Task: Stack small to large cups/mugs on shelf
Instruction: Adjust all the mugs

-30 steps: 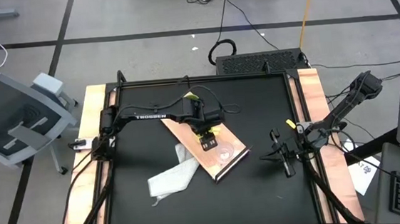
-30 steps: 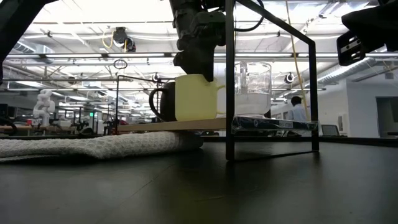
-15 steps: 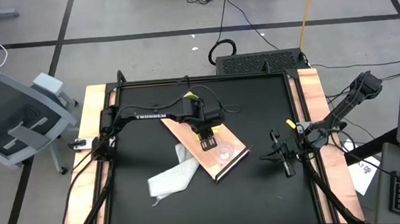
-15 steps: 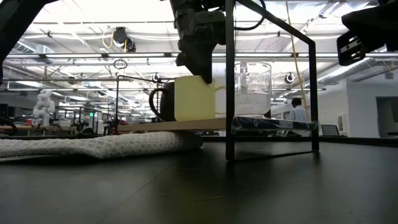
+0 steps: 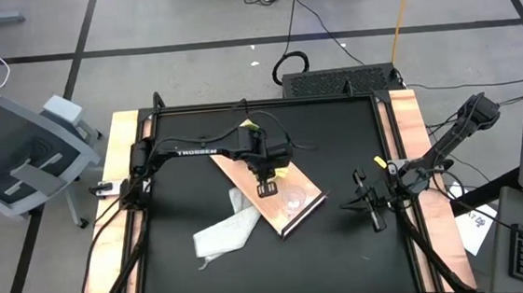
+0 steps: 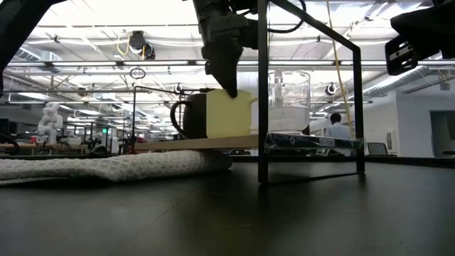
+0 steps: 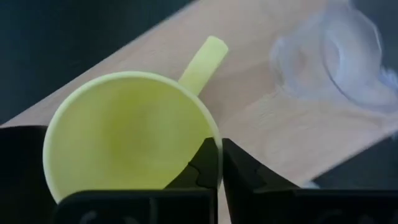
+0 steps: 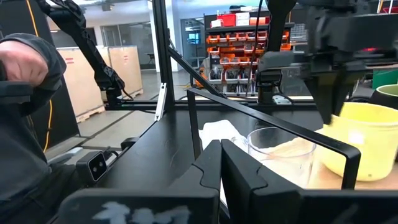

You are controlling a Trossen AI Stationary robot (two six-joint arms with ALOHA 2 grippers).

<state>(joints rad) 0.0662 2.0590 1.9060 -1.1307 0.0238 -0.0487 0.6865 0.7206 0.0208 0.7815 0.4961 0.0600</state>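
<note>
The yellow mug (image 7: 124, 137) stands upright on the light-wood shelf board (image 5: 245, 171), and my left gripper (image 7: 219, 158) is shut on it from above. The dark green mug (image 6: 186, 114) stands right beside it. The clear cup (image 5: 292, 198) stands on the same board, nearer its dark-edged end. One long side of the board lies by the white cloth (image 5: 226, 229). My right gripper (image 5: 374, 214) waits shut and empty near the table's right edge. My left gripper pinches the yellow mug's wall at the rim (image 7: 210, 134), beside the root of the handle (image 7: 202, 59). One finger is inside the mug and one outside. The fingers (image 6: 229, 78) point down from above. The mug stands upright with its base on the board.
A black metal frame (image 6: 263, 92) runs around the table, and the shelf's own black end support crosses the low view in front of the cups. Bare black tabletop (image 5: 336, 141) lies between the board and my right arm.
My left gripper has shut on the yellow mug's rim without moving off. As the fingers came together, the mug slid a little along the board away from the green mug, which now shows more.
</note>
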